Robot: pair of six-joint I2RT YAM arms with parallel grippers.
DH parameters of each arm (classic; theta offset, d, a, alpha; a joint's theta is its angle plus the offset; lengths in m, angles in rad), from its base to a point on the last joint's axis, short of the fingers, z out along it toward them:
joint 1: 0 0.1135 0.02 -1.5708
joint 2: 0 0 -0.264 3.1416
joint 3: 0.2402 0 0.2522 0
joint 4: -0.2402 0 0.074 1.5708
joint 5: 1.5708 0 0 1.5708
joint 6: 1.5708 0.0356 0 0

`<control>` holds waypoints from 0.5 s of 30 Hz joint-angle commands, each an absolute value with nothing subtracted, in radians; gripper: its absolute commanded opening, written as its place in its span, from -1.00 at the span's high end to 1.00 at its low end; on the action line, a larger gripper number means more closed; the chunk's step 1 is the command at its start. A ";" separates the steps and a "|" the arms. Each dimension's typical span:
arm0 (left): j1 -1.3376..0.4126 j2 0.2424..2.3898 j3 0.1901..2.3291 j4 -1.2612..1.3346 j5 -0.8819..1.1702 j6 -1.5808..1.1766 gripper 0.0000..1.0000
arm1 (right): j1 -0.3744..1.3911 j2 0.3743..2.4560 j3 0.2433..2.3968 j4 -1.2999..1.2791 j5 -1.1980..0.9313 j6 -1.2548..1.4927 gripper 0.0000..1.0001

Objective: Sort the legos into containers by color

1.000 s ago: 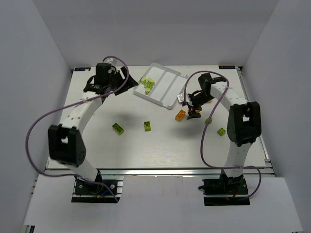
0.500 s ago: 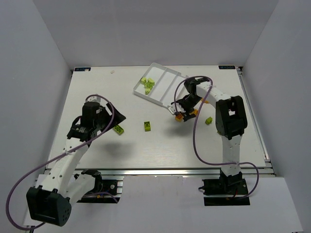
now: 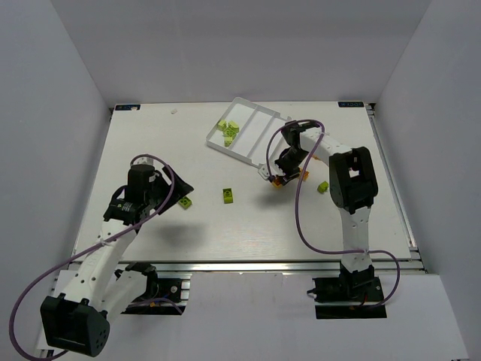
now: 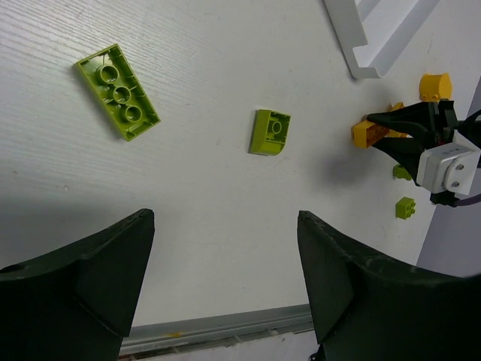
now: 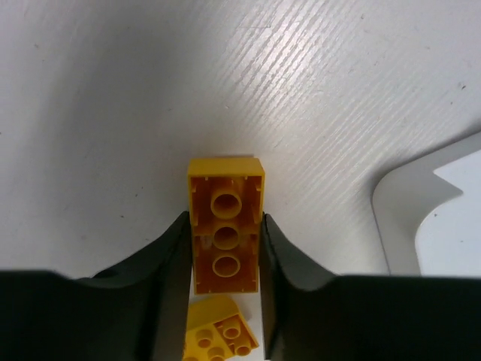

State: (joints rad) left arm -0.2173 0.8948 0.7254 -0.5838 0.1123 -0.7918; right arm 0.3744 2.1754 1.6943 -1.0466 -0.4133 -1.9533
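Observation:
My right gripper point(image 3: 281, 175) point(image 5: 224, 226) is shut on an upside-down orange brick point(image 5: 225, 235) that rests on the table by the near corner of the white tray point(image 3: 261, 135). A second orange brick point(image 5: 219, 335) lies just right of it, under the wrist. My left gripper point(image 3: 170, 197) point(image 4: 225, 233) is open and empty, close to a long light green brick point(image 3: 184, 201) point(image 4: 118, 92). A small green brick point(image 3: 228, 195) point(image 4: 270, 131) lies mid-table. Several light green bricks point(image 3: 228, 129) lie in the tray's left compartment; its other two compartments look bare.
Another green brick point(image 3: 323, 186) lies right of my right gripper, and the left wrist view shows one more green brick point(image 4: 406, 207) near it. An orange round piece point(image 4: 434, 86) sits beyond the tray corner point(image 4: 368, 60). The table's front rail point(image 4: 225, 325) is near my left fingers.
My left arm swung from the far back left to the long green brick at the left middle. My right gripper moved down-left onto the orange brick and closed on it.

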 commanded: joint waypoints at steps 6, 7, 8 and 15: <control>-0.224 0.879 0.698 -0.546 0.127 -0.825 -0.72 | 0.371 2.102 1.724 -1.179 -0.466 -1.937 0.90; -0.233 0.876 0.693 -0.545 0.130 -0.827 -0.72 | 0.374 2.089 1.736 -1.207 -0.513 -1.924 0.92; -0.233 0.873 0.680 -0.535 0.133 -0.833 -0.72 | 0.376 2.070 1.770 -1.235 -0.543 -1.890 0.95; -0.224 0.859 0.615 -0.480 0.167 -0.835 -0.72 | 0.417 2.074 1.977 -1.067 -0.701 -1.272 0.94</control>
State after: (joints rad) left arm -0.2291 0.8734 0.6315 -0.5217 0.1345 -0.8303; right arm 0.3946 2.1258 1.8759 -1.1587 -0.5941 -1.6096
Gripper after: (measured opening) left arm 0.861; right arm 0.429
